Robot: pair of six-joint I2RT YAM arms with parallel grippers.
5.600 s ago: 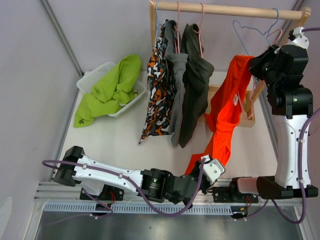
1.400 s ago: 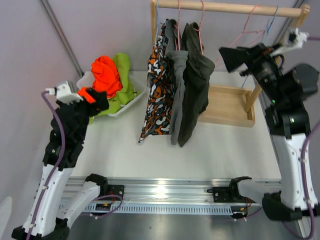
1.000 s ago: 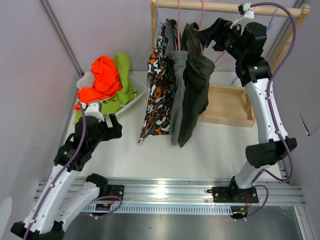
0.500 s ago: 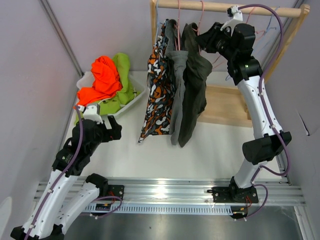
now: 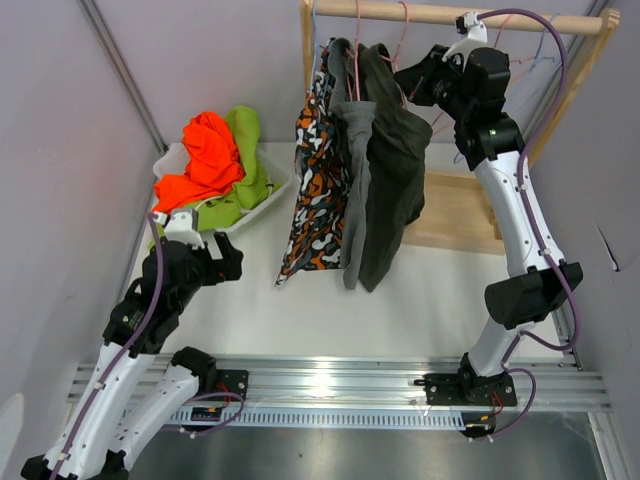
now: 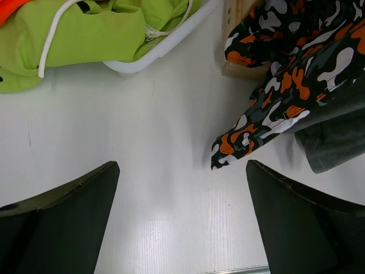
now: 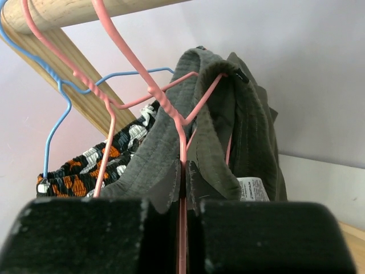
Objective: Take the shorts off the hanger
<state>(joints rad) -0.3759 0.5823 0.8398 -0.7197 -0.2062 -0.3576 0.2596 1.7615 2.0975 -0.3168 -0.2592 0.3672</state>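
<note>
2 of the 5 shorts are off the rack as I read it: the green shorts [image 5: 250, 165] and the orange shorts [image 5: 205, 150] lie heaped together in the white basket [image 6: 165, 48] at the far left of the desk [image 5: 450, 300], the orange pair on top.

3 pairs are left. The camouflage shorts [image 5: 318, 180], the grey shorts [image 5: 352, 190] and the darker shorts [image 5: 395, 180] hang side by side from the wooden rail [image 5: 450, 15] at the far side, pressed against each other, their hems dangling over the desk. By that count I am a little under halfway.

My right arm [image 5: 520, 200] reaches up to the rail at the right edge of the hanging group. On its wrist view the right jaws are pinched tight on the wire of the pink hanger [image 7: 165, 104], with dark cloth draped over that hanger and touching the finger tops. I cannot tell for certain which of the 2 dark pairs this hanger carries. I judge the step in hand to be freeing the rightmost pair.

My left arm [image 5: 150, 300] sits low at the near left, just this side of the basket. The left jaws are spread wide and hold nothing, with bare desk between them.
</note>
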